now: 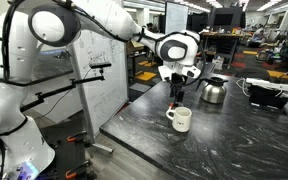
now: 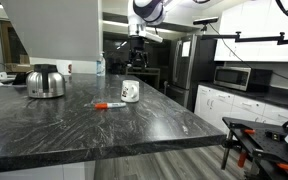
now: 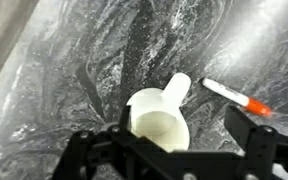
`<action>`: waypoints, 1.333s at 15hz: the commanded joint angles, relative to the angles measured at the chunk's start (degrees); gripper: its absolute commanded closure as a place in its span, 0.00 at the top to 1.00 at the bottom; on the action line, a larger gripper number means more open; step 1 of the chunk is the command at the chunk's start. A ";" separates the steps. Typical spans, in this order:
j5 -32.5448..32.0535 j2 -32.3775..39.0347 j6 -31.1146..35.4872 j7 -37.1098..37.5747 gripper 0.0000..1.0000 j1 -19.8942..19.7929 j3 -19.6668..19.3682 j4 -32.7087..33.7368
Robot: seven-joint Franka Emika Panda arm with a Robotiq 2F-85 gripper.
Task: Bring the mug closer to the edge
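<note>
The small white mug point(image 1: 180, 119) stands upright on the dark marbled countertop, also seen in the other exterior view point(image 2: 131, 91). In the wrist view the mug point(image 3: 159, 125) lies between the two fingers, with its handle point(image 3: 176, 90) pointing away from the camera. My gripper point(image 1: 176, 92) hangs open just above and behind the mug, apart from it; it also shows in the wrist view point(image 3: 164, 140). The countertop's straight edge point(image 2: 114, 155) runs along the front, and shows as a thick slab side in an exterior view point(image 1: 134, 152).
A silver kettle point(image 1: 213, 90) point(image 2: 46, 82) stands farther back on the counter. A white marker with an orange-red cap point(image 2: 109, 105) point(image 3: 234, 97) lies beside the mug. A dark box with cables point(image 1: 267, 95) sits at the far end.
</note>
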 commanded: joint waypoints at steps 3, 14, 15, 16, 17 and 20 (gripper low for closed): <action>3.98 2.87 -2.28 1.23 1.00 -2.85 -0.15 3.88; 6.18 7.91 -3.05 3.20 1.00 -5.06 -0.93 5.28; 6.28 8.45 -3.18 4.14 0.98 -5.03 -1.06 5.78; 6.23 8.74 -3.40 4.49 0.90 -4.98 -1.12 6.13; 6.12 9.00 -3.60 5.07 0.74 -4.95 -1.25 6.58; 6.53 9.16 -3.67 5.96 0.53 -5.08 -1.18 7.35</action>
